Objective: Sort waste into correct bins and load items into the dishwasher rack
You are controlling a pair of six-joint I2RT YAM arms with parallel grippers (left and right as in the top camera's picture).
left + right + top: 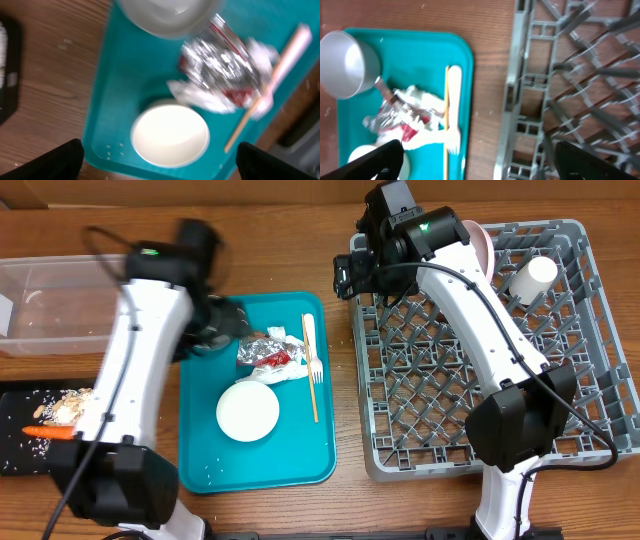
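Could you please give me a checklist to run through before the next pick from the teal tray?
1. Left hand open and empty: ok.
2. Right hand open and empty: ok.
3. Foil wrapper free to lift alone: not ok, it lies bunched together with the napkins.
4. Fork clear of the waste: not ok, a napkin touches its tines.
5. Bowl uncovered on the tray: ok.
6. Room in the rack: ok, only a plate and a cup at its far side.
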